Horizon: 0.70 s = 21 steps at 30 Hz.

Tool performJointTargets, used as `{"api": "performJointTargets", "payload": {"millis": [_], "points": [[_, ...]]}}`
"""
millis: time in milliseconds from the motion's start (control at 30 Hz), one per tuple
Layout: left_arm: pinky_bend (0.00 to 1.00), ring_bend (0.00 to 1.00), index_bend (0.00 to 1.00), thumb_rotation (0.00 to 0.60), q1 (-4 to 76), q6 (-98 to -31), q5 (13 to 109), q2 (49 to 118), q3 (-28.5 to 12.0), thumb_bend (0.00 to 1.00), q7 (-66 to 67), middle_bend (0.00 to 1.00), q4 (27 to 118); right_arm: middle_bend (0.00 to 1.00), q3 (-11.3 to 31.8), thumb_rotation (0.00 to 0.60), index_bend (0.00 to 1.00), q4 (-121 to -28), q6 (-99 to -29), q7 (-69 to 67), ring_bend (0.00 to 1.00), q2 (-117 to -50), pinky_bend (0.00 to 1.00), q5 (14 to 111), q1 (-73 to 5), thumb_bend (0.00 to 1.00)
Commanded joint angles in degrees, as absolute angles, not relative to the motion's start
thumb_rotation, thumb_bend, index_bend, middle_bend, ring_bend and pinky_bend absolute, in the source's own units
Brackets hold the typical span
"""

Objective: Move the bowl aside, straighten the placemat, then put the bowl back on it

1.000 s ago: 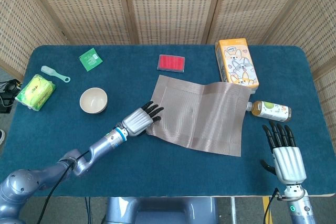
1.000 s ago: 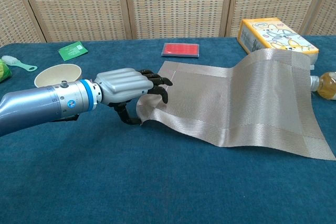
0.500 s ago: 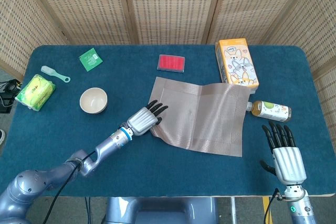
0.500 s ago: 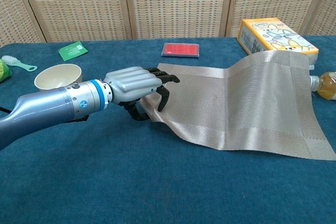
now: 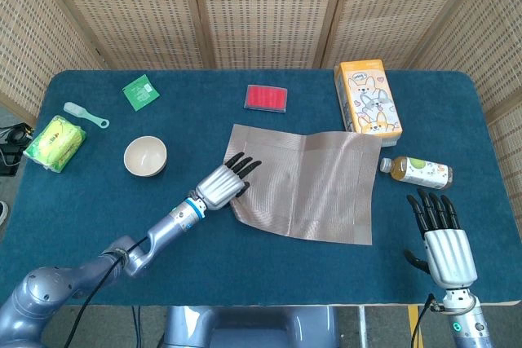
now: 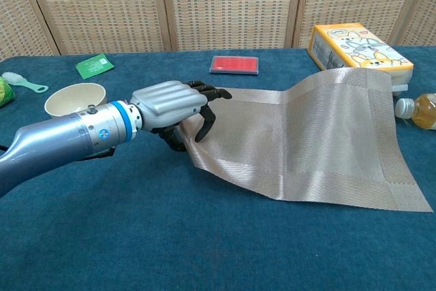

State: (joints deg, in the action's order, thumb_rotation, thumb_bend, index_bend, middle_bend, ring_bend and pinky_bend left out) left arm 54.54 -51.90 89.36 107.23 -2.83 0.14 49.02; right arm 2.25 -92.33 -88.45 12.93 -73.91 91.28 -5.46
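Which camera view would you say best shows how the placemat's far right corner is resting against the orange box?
The chest view: the placemat visibly climbs at its far right corner and leans on the orange box. The head view, looking down, shows the placemat flattened, its corner merely meeting the box, so the lift is hard to read.

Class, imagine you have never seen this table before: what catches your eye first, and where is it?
The large grey placemat lies skewed at the table's middle, its far right corner riding up against the orange carton. The left hand grips its left edge. To the left, off the mat, stands the empty bowl.
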Motion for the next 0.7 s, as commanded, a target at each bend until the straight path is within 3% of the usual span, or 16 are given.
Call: {"api": "performJointTargets", "payload": {"millis": [33, 300, 700], "points": [[0.0, 0.0, 0.79, 0.6, 53.0, -54.0, 90.5, 104.4, -1.3, 0.45, 0.5, 0.0, 52.3, 0.0, 2.2, 0.6, 0.0, -92.4, -88.5, 12.9, 0.0, -73.8, 0.0, 91.4, -5.4, 0.0], [0.0, 0.0, 0.8, 0.6, 48.5, -57.5, 91.7, 96.0, 2.4, 0.44, 5.9, 0.0, 64.2, 0.0, 2.1, 0.6, 0.0, -93.1, -88.9, 13.1, 0.0, -73.4, 0.0, 92.1, -5.2, 0.0], [0.0, 0.0, 0.81, 0.6, 40.2, -58.1, 85.7, 84.1, 6.9, 0.44, 25.2, 0.0, 85.9, 0.0, 1.6, 0.6, 0.0, -94.7, -90.6, 12.6, 0.0, -72.3, 0.0, 94.4, -4.4, 0.0]]}}
